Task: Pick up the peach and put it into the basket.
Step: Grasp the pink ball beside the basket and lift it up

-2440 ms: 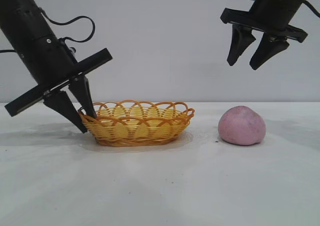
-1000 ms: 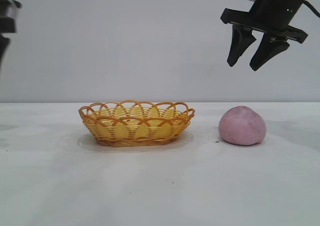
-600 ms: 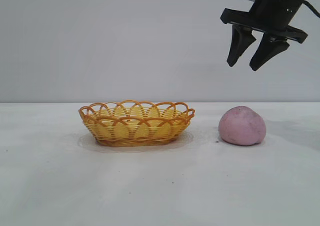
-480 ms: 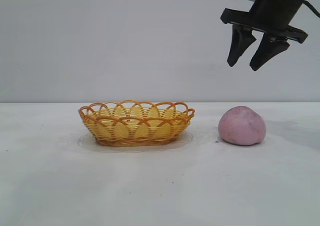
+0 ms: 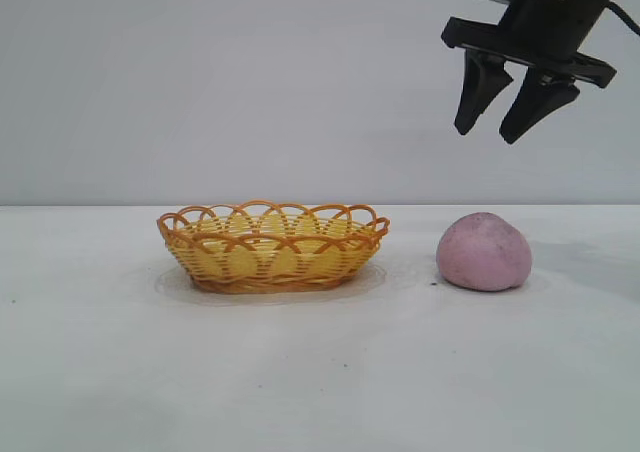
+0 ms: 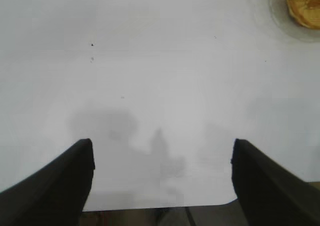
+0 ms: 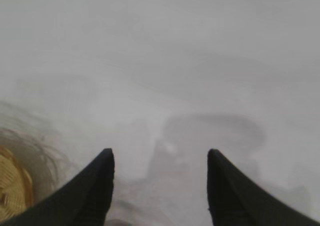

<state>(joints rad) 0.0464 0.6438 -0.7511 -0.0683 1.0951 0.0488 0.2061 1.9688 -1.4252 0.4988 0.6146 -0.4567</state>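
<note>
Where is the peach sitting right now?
In the exterior view the dull pink rounded peach sits on the white table at the right, clear of the yellow woven wicker basket, below the raised right end effector.

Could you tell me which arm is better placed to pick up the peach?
The right. Its gripper hangs open, almost directly above the dull pink rounded peach. The left gripper is out of the exterior view, beyond the yellow wicker basket.
</note>
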